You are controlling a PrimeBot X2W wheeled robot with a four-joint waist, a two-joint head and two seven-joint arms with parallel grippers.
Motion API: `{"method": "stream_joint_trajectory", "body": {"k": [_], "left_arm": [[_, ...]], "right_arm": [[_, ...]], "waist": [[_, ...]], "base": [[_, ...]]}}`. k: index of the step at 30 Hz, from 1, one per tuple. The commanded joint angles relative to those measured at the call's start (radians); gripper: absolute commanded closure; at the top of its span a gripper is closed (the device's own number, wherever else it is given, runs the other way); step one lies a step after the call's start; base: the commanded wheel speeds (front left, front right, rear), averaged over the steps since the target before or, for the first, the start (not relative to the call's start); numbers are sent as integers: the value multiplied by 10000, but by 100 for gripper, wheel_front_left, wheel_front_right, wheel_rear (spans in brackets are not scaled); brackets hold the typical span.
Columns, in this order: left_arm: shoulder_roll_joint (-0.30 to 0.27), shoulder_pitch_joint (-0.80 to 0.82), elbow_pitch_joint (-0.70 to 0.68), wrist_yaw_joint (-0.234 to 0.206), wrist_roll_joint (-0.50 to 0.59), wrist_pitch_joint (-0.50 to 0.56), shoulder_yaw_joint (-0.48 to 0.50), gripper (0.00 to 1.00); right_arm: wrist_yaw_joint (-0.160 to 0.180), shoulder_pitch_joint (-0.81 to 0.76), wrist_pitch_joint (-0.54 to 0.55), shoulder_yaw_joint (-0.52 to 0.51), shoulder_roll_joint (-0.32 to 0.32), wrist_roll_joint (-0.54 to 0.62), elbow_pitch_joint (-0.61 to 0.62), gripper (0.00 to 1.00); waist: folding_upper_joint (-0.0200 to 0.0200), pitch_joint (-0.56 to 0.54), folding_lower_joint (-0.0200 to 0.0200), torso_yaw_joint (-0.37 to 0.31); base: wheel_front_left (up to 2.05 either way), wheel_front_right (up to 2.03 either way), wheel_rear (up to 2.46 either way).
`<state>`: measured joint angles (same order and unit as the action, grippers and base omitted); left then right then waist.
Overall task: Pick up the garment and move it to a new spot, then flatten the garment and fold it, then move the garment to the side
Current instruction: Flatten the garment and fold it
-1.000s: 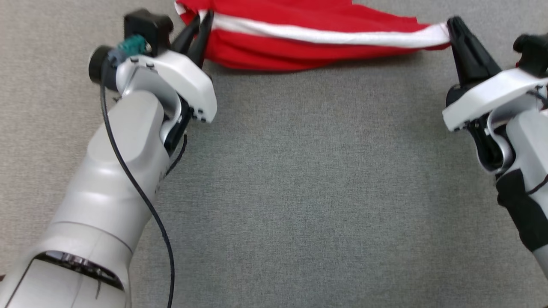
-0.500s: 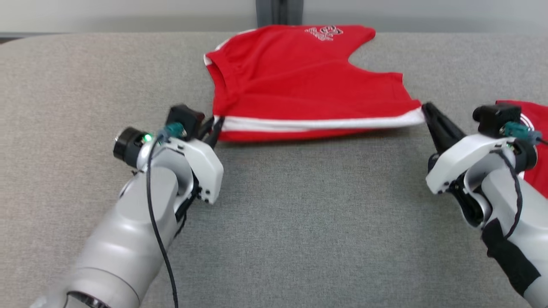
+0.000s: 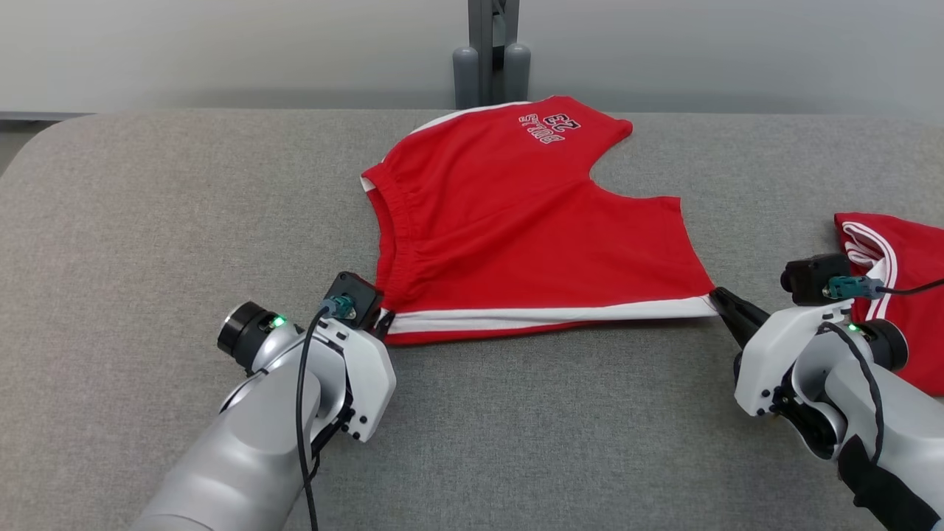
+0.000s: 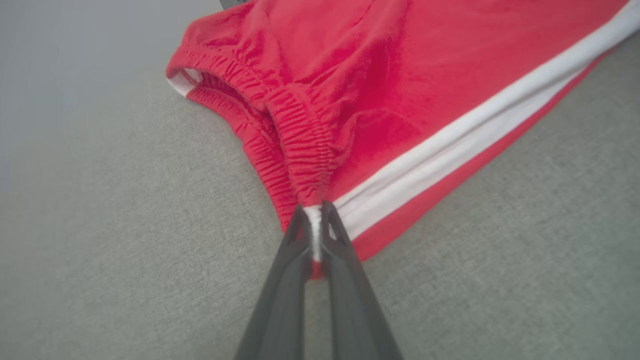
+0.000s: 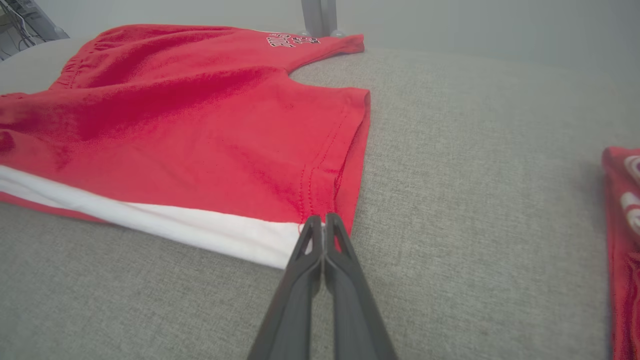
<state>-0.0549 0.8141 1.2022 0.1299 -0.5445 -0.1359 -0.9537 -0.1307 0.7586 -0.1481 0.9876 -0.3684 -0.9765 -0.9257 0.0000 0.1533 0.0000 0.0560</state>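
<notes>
The garment is a pair of red shorts with a white side stripe, spread across the grey table with its printed leg end at the far side. My left gripper is shut on the near waistband corner, where the elastic gathers meet the stripe. In the left wrist view the left gripper pinches white cloth between its dark fingers. My right gripper is shut on the near leg-hem corner; the right wrist view shows the right gripper clamping the garment at its stripe end.
A second red garment with white trim lies at the table's right edge, behind my right wrist, also seen as red cloth in the right wrist view. A grey post stands behind the table's far edge. Bare grey table lies in front.
The head camera has tilted up, bringing the whole garment and the far wall into view. The garment, earlier stretched and bunched between the grippers, now lies spread on the table.
</notes>
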Motion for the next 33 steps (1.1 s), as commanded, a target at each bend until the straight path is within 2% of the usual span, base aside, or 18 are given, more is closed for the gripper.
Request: {"method": "stream_joint_trajectory", "body": {"k": [1, 16, 27, 33], "left_arm": [[-113, -173, -29, 11, -88, 58, -58, 100], [-567, -1141, -947, 6, -1925, 1195, -1088, 100], [-911, -1797, -1868, 7, -3358, 1990, -1721, 100], [-1383, -2218, -2741, 7, -4315, 2534, -2018, 100]], "right_arm": [[-2, -128, 19, 96, -143, -133, -37, 100], [-2, -372, 143, 1789, -571, -1777, 345, 100], [-2, -1175, 792, 2611, -1433, -3110, 1834, 100], [-3, -1548, 1497, 2804, -1969, -3563, 2771, 100]], "waist": [[0, -70, 0, -8], [0, -749, 0, 28], [0, -1354, 0, 304], [0, -1656, 0, 360]], "base": [[0, 0, 0], [0, 0, 0], [0, 0, 0], [0, 0, 0]]}}
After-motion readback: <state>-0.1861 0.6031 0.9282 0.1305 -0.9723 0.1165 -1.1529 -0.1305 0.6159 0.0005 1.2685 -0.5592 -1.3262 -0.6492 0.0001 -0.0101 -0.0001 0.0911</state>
